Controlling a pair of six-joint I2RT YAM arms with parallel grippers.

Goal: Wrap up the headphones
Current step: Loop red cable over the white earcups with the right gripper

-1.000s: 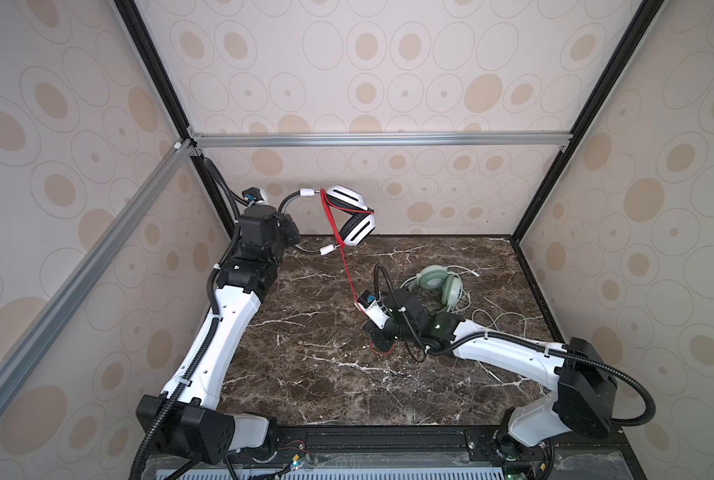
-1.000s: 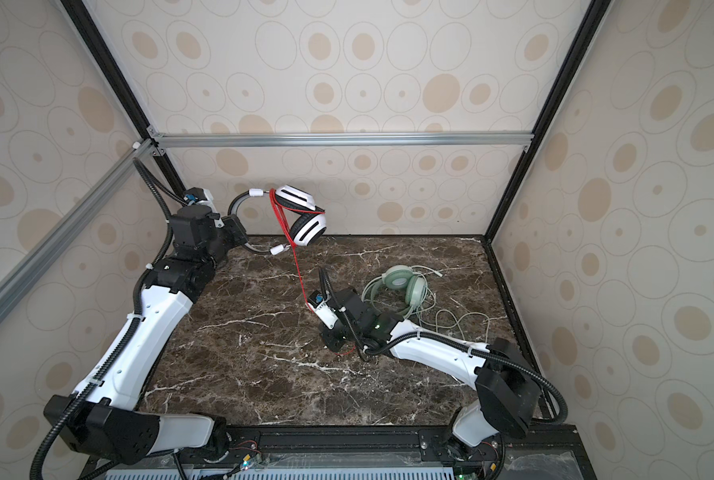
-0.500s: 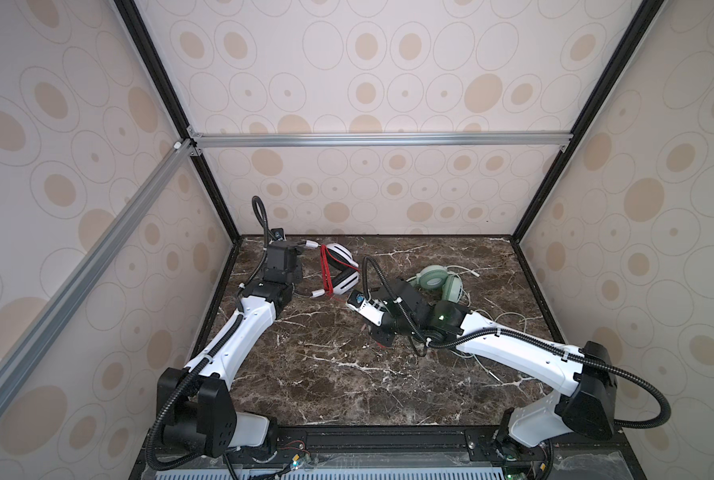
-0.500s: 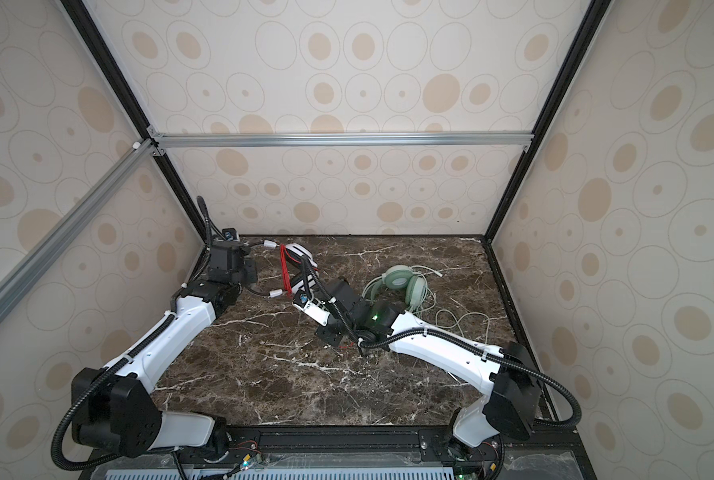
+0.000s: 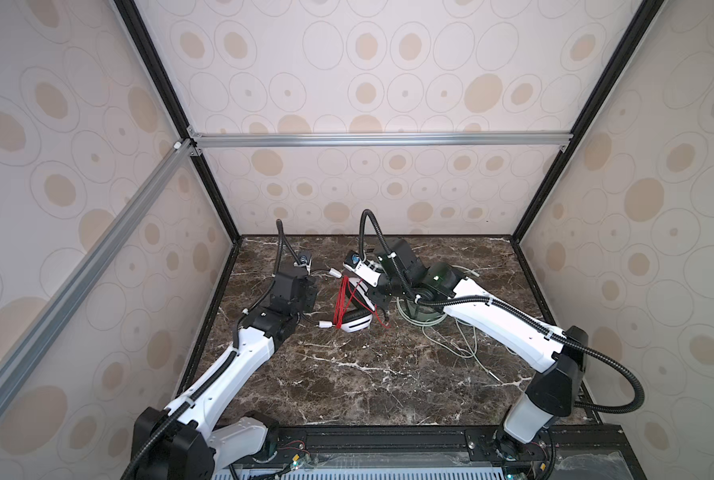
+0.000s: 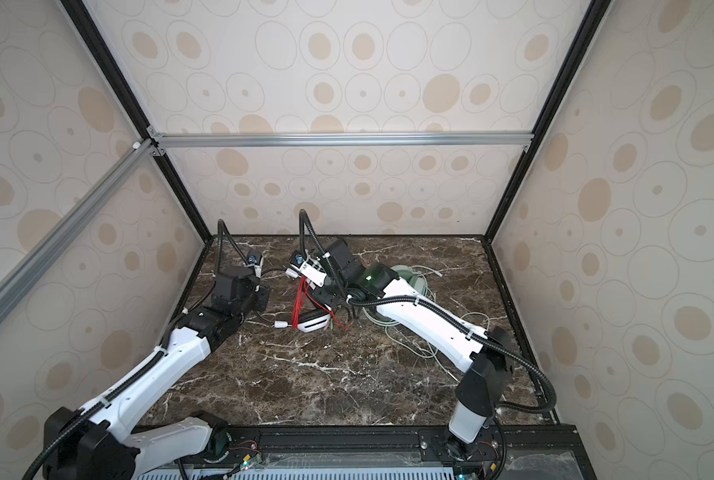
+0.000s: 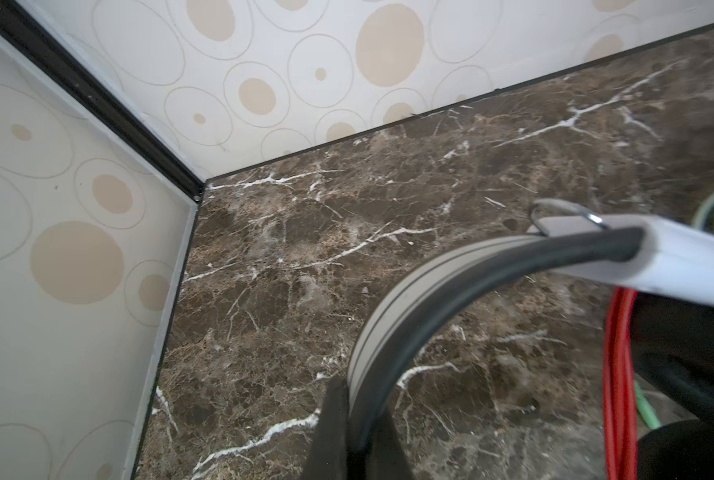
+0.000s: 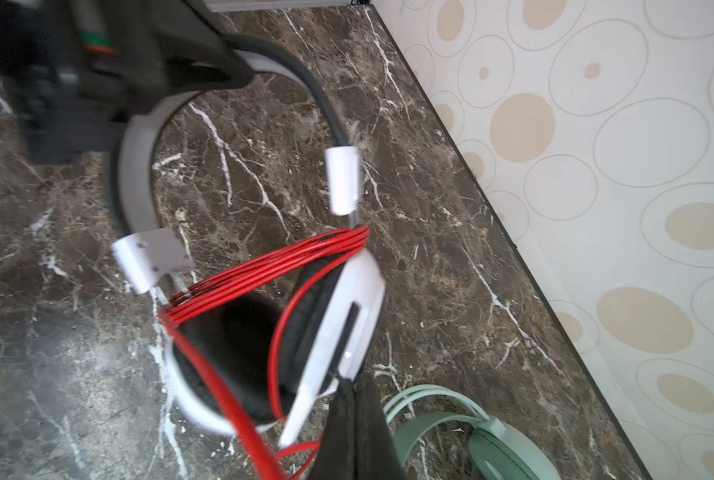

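A: Where's the open room on the table [image 5: 347, 395]?
B: In both top views its front middle is bare, down to the front rail [image 5: 388, 436]. Everything crowds the upper middle, a little short of the back wall [image 5: 388, 195]. There's also a bare strip along the right edge.
A: And the left side?
B: Tight. The left arm [image 5: 238, 357] runs up from the lower left, close along the table's left edge beside the left wall [image 5: 180, 257], and its wrist turns rightward.
A: The white headset [image 5: 357, 323]?
B: Lying on the table just left of centre, between the two grippers. The red cable [image 5: 340, 303] is wound in several turns around its sliders, between band and cups. The mint headset [image 5: 423, 320] lies just right of it, partly under the right arm [image 5: 504, 328], with its pale cable [image 5: 471, 349] straggling toward the lower right.
A: Left gripper [image 7: 359, 399]?
B: Clamped tight on the white headset's headband [image 7: 450, 266].
A: Right gripper [image 8: 351, 399]?
B: Fingers pressed together, tip against the edge of a white cup [image 8: 359, 286]. The red cable runs up to them, but I can't tell whether it's pinched. That arm comes from the lower right, forearm slanting up-left over the mint headset, wrist tipped down
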